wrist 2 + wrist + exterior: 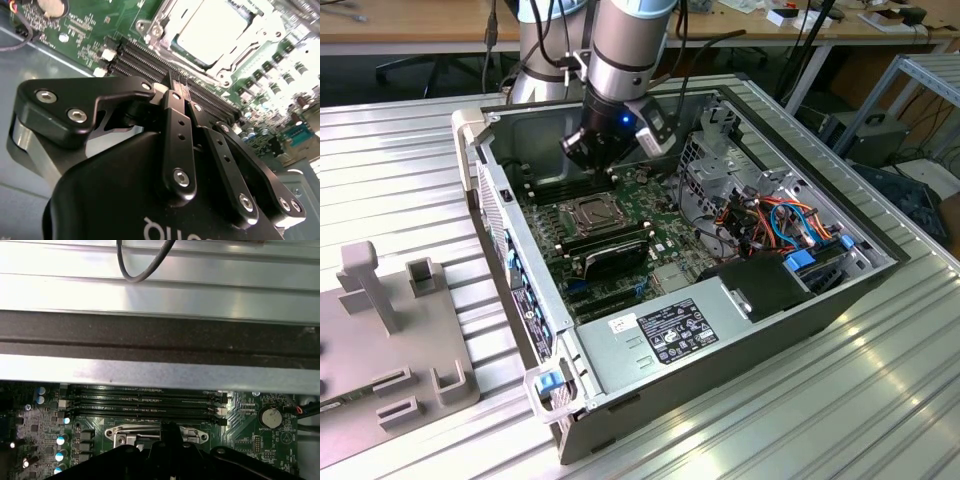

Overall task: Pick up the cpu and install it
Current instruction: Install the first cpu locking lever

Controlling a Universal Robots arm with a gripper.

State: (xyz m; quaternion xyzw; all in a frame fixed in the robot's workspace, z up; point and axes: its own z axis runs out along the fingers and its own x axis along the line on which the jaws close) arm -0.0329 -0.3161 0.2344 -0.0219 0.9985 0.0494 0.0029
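Silvery-tan chip: the cpu (210, 31) lies flat in the socket frame (235, 60) on the green motherboard (655, 235), in the middle of the open computer case (800, 320).
Black gripper: the gripper (181, 90) hangs inside the case just beyond the socket, over the memory slots (140, 402), apart from the cpu.
Fingers: pressed together tip to tip in the second wrist view, nothing between them.
Grey fixtures: plastic holders (380, 290) stand on the ribbed table (400, 160), at the exterior view's left of the case.
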